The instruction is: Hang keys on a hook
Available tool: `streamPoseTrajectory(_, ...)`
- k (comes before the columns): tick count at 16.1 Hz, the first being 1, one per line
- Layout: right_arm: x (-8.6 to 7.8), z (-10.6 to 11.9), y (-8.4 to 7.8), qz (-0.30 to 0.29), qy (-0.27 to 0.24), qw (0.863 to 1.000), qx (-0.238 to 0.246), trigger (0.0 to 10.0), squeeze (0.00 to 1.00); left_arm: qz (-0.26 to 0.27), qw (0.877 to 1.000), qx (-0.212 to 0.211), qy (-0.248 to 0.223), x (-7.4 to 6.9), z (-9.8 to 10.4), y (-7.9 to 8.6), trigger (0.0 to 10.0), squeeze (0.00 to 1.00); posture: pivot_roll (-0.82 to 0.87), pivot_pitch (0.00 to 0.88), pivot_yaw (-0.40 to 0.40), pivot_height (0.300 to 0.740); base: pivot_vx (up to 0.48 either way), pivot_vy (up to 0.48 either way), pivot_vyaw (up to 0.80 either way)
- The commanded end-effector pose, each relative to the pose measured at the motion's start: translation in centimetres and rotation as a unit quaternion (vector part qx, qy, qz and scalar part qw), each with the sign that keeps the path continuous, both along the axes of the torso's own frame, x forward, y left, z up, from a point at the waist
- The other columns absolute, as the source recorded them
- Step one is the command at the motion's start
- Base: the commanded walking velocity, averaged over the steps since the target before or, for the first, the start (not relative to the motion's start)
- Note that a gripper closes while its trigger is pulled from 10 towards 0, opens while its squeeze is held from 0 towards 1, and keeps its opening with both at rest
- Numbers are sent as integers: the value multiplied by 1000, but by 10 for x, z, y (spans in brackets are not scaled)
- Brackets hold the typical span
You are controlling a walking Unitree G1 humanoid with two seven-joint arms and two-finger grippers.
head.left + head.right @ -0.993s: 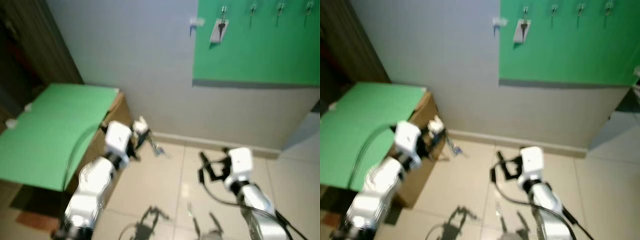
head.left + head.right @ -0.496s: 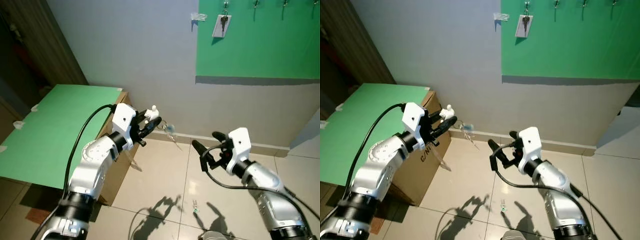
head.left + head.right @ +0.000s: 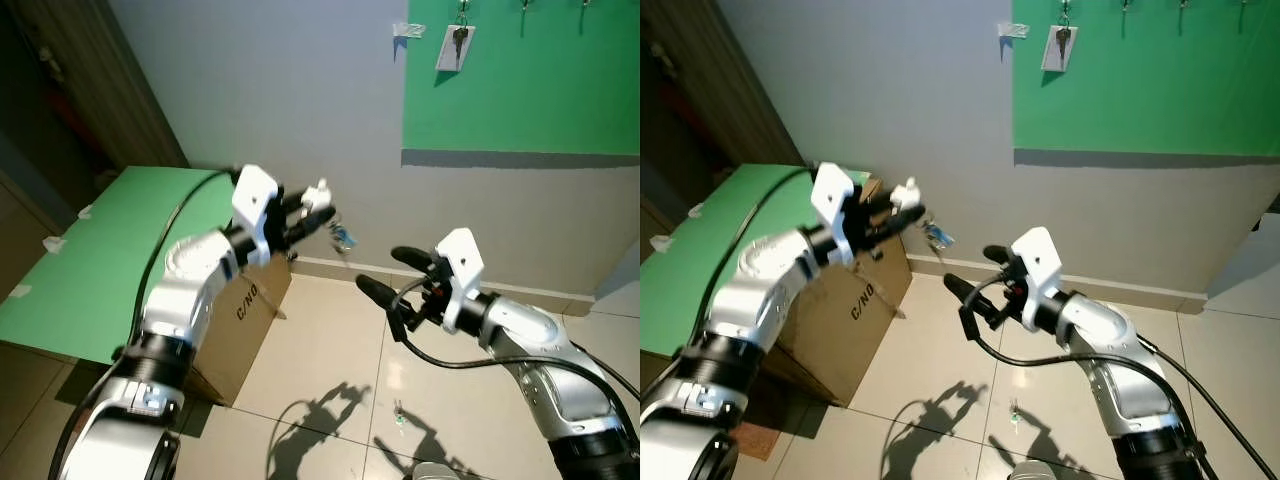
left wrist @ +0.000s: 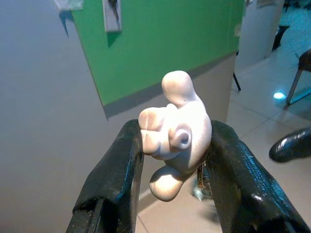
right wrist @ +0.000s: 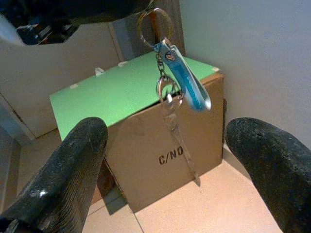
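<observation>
Left end effector (image 3: 318, 212) clamps white keychain figure (image 4: 176, 127), keys (image 5: 177, 90) dangling | right end effector (image 3: 390, 275) spread wide

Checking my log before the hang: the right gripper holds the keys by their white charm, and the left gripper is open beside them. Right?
Not quite, the arms are swapped. The left gripper is shut on the white charm of the keys, as the left wrist view shows; the right gripper is open beside them.

Glossy beige floor tiles (image 3: 320, 390) mirror the light; the cardboard box (image 3: 855, 305) looks matt; the keys (image 5: 176, 92) are shiny metal (one blue glossy tag); the white charm (image 4: 176, 131) looks smooth plastic.
</observation>
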State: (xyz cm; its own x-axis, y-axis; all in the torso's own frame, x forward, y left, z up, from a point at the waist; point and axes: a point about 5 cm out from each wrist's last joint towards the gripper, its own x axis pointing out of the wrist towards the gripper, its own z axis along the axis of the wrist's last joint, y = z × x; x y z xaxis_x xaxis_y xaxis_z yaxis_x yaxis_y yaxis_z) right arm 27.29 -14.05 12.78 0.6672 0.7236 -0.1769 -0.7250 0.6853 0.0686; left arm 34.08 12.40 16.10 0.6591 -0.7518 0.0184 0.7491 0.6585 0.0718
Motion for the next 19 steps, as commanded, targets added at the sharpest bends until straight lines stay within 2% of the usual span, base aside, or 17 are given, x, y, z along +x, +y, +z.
streamPoseTrajectory(1,7,13,15,26,-13,999,13,10000,0,6,1000,3,-11,4,8,9,0,0,-294,0,189,740,0,0,0)
streamPoseTrajectory(4,19,26,28,43,-27,999,18,10000,0,-19,1000,-6,-14,4,14,9,0,0,-286,0,189,740,0,0,0)
streamPoseTrajectory(9,34,43,38,52,-41,997,35,10000,0,-50,998,-10,-28,4,29,11,0,0,-273,0,190,740,0,0,0)
streamPoseTrajectory(19,42,42,27,60,-31,997,27,10000,0,-142,989,29,-4,-3,34,25,0,0,-274,0,192,740,0,0,0)
